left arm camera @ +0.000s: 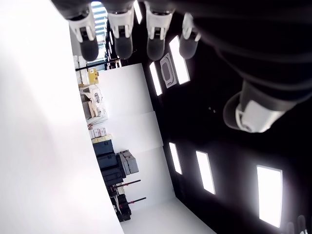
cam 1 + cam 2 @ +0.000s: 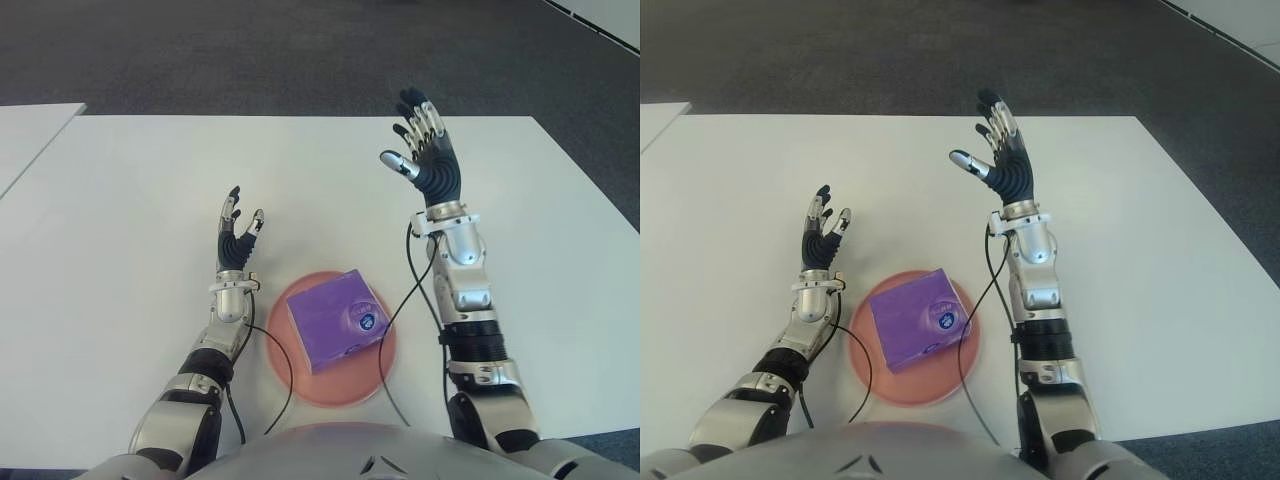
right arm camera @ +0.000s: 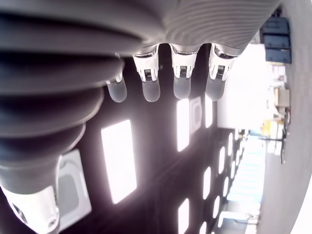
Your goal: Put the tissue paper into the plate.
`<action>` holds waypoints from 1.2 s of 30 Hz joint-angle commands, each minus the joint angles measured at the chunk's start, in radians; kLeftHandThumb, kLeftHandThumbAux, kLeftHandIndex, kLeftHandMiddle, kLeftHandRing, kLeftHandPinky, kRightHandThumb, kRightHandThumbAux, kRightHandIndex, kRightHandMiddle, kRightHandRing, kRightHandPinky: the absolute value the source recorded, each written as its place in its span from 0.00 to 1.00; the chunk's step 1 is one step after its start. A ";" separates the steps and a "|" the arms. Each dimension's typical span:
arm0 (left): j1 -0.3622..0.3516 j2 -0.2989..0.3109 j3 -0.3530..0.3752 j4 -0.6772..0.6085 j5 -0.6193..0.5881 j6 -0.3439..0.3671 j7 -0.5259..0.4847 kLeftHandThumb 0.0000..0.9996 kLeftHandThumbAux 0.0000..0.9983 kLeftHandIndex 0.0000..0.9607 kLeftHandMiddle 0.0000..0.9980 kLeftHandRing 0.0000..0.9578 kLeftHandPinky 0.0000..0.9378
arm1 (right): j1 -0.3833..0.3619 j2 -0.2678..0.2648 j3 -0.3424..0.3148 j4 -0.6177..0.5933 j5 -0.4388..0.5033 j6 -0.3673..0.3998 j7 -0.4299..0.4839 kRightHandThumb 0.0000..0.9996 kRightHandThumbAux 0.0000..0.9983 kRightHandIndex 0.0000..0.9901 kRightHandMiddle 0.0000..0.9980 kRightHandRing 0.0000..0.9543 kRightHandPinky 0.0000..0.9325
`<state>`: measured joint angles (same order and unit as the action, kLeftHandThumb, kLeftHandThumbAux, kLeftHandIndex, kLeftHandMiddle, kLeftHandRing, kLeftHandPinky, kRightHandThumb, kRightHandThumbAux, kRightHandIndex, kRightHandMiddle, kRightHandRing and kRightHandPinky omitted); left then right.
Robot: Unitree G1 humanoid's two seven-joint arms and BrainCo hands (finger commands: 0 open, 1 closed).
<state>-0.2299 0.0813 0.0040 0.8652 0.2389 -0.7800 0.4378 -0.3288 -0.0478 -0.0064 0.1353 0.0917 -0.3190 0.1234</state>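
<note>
A purple tissue paper pack [image 2: 335, 318] lies on the pink plate [image 2: 283, 375] at the near middle of the white table [image 2: 120, 220]. My left hand [image 2: 238, 232] is raised just left of the plate with its fingers spread upward and nothing in them. Farther back and right of the plate, my right hand [image 2: 425, 150] is lifted high with fingers spread and holds nothing. Both wrist views show extended fingers [image 1: 122, 34] [image 3: 181, 78] against the ceiling and the room.
Black cables [image 2: 400, 300] run from both wrists along the plate's sides. A second white table [image 2: 25, 135] stands at the far left. Dark floor lies beyond the table's far edge.
</note>
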 commanded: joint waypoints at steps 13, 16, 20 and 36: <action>0.082 0.019 -0.023 0.027 0.036 0.005 0.024 0.00 0.49 0.00 0.00 0.00 0.00 | 0.061 0.004 -0.044 0.315 0.013 -0.094 0.058 0.03 0.67 0.08 0.01 0.00 0.00; 0.081 0.018 -0.021 0.029 0.029 0.002 0.021 0.00 0.48 0.00 0.00 0.00 0.00 | 0.058 -0.014 -0.041 0.381 -0.013 -0.117 0.060 0.01 0.63 0.05 0.00 0.00 0.00; 0.080 0.018 -0.019 0.030 0.025 0.002 0.016 0.00 0.47 0.00 0.00 0.00 0.00 | 0.051 -0.025 -0.044 0.438 -0.024 -0.138 0.065 0.00 0.59 0.02 0.00 0.00 0.00; 0.079 0.017 -0.016 0.019 0.016 0.011 0.004 0.00 0.48 0.00 0.00 0.00 0.00 | 0.060 -0.028 -0.010 0.606 -0.116 -0.209 0.006 0.00 0.55 0.00 0.00 0.00 0.00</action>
<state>-0.2187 0.0910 -0.0132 0.8442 0.2539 -0.7822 0.4526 -0.2840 -0.0766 -0.0291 0.6989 0.0011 -0.5090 0.1412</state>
